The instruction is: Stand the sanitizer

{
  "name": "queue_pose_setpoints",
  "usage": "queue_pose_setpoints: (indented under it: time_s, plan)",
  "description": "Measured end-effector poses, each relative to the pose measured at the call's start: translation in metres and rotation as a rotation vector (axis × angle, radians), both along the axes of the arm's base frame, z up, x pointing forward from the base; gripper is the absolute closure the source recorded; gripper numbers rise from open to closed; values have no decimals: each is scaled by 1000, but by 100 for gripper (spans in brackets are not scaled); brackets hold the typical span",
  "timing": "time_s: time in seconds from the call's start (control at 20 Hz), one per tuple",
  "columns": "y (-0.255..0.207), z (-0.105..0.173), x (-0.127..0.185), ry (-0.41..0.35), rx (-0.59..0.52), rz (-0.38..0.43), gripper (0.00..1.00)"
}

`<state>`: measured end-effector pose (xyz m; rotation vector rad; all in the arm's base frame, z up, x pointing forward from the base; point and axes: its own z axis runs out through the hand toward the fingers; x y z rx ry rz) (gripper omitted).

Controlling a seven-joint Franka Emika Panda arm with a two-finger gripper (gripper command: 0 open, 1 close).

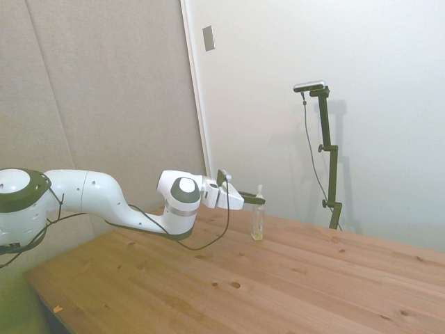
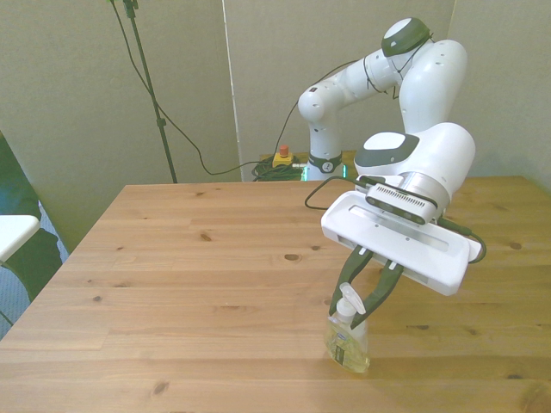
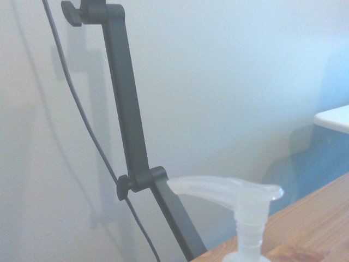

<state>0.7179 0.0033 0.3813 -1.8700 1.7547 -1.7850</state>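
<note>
The sanitizer (image 2: pixel 348 342) stands tilted on the bench (image 2: pixel 198 258), near the edge closest to the front camera and toward the front view's right, its base tipped on the wood and its pump top uppermost. The pincer (image 2: pixel 362 291) reaches it from the side at neck height rather than from above; that approach suits a bottle whose narrow neck and pump collar give the two fingers something to bracket while the wider body hangs below and settles onto its base. In the front view the dark fingers (image 2: pixel 380 292) run down on either side of the pump and neck, set narrow around them, but whether they press the plastic or stand just off it I cannot tell — the white pump hides the contact. Judged from how it leans, the standing is not yet done, and what remains is to set it upright, let go and back out level, since a drag sideways on the pump could tip so light a bottle. The side view shows what the front cannot: the bottle's base meets the bench, and the arm lies almost horizontal behind it. The front view alone shows the fingers' spread. The wrist view gives only the pump head and ribbed neck (image 3: pixel 252 215) close up against the wall — it shows nothing of the base.
</note>
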Motion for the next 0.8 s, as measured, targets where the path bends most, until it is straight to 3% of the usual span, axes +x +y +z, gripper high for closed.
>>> queue_pose_setpoints:
  time_s: [0.8]
  plan:
    - [4,4,-1,17,4,16,0]
